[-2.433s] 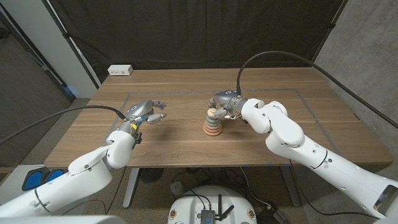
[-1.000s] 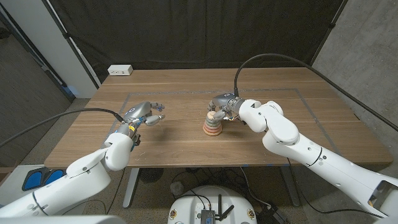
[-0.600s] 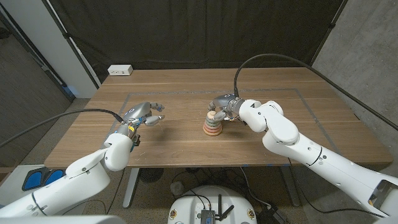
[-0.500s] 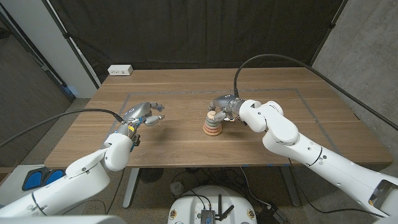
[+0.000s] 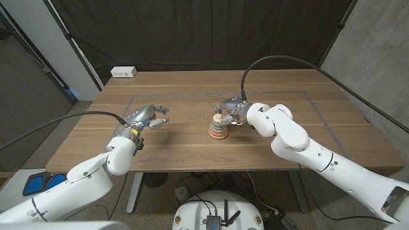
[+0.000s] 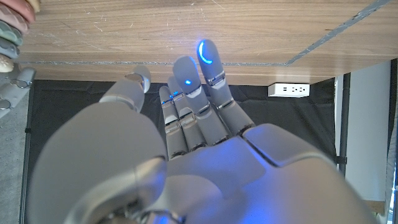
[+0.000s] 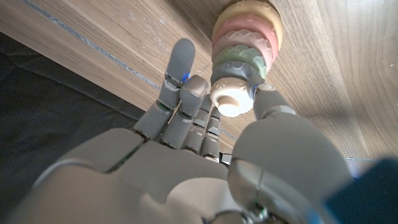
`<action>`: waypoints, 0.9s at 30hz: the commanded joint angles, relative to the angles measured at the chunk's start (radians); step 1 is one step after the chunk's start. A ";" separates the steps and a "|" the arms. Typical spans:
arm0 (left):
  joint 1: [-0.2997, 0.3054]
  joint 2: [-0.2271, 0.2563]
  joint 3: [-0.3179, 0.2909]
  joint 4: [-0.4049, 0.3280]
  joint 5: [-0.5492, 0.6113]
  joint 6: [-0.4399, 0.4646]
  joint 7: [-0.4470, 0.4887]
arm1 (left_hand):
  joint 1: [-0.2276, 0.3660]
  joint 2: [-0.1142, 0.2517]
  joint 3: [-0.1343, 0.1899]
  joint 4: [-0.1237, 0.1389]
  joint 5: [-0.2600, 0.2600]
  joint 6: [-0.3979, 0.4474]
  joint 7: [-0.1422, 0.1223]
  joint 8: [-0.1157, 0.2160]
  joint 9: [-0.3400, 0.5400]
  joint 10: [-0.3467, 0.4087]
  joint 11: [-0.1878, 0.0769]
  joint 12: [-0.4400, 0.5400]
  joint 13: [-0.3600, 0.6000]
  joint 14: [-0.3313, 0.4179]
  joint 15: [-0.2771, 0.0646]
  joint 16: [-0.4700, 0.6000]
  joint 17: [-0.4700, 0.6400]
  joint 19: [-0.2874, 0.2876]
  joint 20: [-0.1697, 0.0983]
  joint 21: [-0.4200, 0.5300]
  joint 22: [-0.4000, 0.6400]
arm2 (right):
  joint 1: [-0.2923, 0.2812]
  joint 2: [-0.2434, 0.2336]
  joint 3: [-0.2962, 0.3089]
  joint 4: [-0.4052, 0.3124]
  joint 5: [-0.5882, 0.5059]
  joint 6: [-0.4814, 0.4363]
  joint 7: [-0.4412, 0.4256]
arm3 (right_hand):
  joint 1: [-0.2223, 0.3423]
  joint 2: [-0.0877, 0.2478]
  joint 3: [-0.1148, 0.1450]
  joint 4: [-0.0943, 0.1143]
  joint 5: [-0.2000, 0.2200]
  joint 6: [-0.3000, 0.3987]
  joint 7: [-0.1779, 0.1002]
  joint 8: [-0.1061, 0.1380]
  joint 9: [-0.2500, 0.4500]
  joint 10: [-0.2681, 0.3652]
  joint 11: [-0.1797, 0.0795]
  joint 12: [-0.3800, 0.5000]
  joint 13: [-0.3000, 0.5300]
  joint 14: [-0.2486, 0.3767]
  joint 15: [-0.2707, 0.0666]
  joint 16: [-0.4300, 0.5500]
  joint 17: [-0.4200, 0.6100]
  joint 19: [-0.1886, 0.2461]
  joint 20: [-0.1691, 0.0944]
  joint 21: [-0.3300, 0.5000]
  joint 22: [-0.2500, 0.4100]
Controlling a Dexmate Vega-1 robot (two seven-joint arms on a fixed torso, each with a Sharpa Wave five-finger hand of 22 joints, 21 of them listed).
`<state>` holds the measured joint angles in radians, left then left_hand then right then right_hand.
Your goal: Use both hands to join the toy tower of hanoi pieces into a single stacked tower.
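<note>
Letting go of tower top: right hand, barely shifted | left hand unchanged, fingers spread, empty

In the left wrist view, the toy tower is cut off by the picture's edge, so that only a sliver of its stacked rings is seen. In the right wrist view, the tower's base is cut by the edge, and whether the right robot hand touches the top knob cannot be told. In the head view, the tower's ring colours are too small to be separated clearly, and contact there is hidden by the right robot hand's fingers.
</note>
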<state>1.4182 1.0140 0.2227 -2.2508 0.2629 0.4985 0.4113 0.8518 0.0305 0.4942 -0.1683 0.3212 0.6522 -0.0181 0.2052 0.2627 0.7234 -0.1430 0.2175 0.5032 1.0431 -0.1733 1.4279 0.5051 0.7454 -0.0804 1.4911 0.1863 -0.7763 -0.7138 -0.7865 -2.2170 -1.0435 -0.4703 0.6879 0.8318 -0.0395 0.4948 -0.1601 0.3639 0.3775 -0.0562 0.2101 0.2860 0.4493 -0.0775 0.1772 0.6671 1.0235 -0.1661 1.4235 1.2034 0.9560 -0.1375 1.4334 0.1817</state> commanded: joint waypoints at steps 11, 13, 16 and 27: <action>0.003 -0.045 0.012 -0.010 0.011 0.012 0.035 | -0.010 -0.002 0.009 -0.002 -0.005 -0.007 -0.002 -0.005 0.003 -0.009 -0.003 -0.009 0.001 -0.007 -0.046 0.008 0.003 -0.002 -0.125 0.011 0.002 | -0.149 -0.037 0.110 -0.091 -0.036 -0.124 -0.082 | 0.017 0.010 0.004 -0.001 -0.012 0.042 -0.005 0.024 0.007 0.025 -0.019 0.023 -0.011 -0.008 -0.052 -0.023 -0.006 -0.007 -0.081 -0.005 0.002; -0.010 -0.062 0.026 -0.004 0.023 0.013 0.053 | -0.010 -0.003 0.009 -0.003 -0.005 -0.009 -0.002 -0.005 0.004 -0.011 -0.005 -0.010 0.001 -0.009 -0.046 0.006 0.001 -0.002 -0.125 0.011 0.003 | -0.171 -0.045 0.128 -0.100 -0.036 -0.145 -0.096 | 0.021 0.014 0.006 -0.002 -0.013 0.056 -0.015 0.032 0.010 0.033 -0.028 0.025 -0.014 -0.006 -0.052 -0.024 -0.005 -0.007 -0.081 -0.005 0.002; -0.038 -0.078 0.057 0.004 0.051 0.029 0.066 | -0.010 -0.005 0.008 -0.004 -0.006 -0.012 -0.004 -0.006 0.004 -0.015 -0.004 -0.011 0.000 -0.004 -0.046 0.012 0.006 -0.004 -0.125 0.011 0.003 | -0.206 -0.062 0.156 -0.114 -0.027 -0.168 -0.123 | 0.024 0.017 0.007 -0.002 -0.013 0.058 -0.015 0.034 0.013 0.043 -0.030 0.028 -0.016 -0.003 -0.052 -0.025 -0.005 -0.006 -0.080 -0.005 0.003; -0.093 -0.112 0.099 0.003 0.072 0.100 0.060 | -0.018 -0.022 0.001 -0.003 -0.008 -0.020 -0.008 -0.006 0.004 -0.026 -0.006 -0.015 -0.003 -0.023 -0.046 0.001 -0.011 -0.013 -0.124 0.008 0.002 | -0.331 -0.068 0.259 -0.124 0.088 -0.249 -0.340 | 0.035 0.029 0.013 -0.004 -0.012 0.065 -0.019 0.041 0.020 0.066 -0.036 0.032 -0.022 0.002 -0.052 -0.024 0.000 -0.003 -0.081 -0.003 0.003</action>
<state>1.3714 0.9323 0.2822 -2.2391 0.3109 0.5326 0.4710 0.8341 0.0128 0.4968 -0.1711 0.3133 0.6355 -0.0233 0.1974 0.2625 0.6993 -0.1507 0.2033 0.5004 1.0250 -0.1662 1.4317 0.4928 0.7417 -0.0767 1.4989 0.1863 -0.9933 -0.7742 -0.6152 -2.3204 -1.0366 -0.6376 0.5221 0.8585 -0.0128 0.4979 -0.1630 0.3513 0.4307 -0.0767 0.2418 0.2998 0.5086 -0.1132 0.2040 0.6437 1.0243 -0.1627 1.3967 1.2058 0.9561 -0.1375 1.4334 0.1817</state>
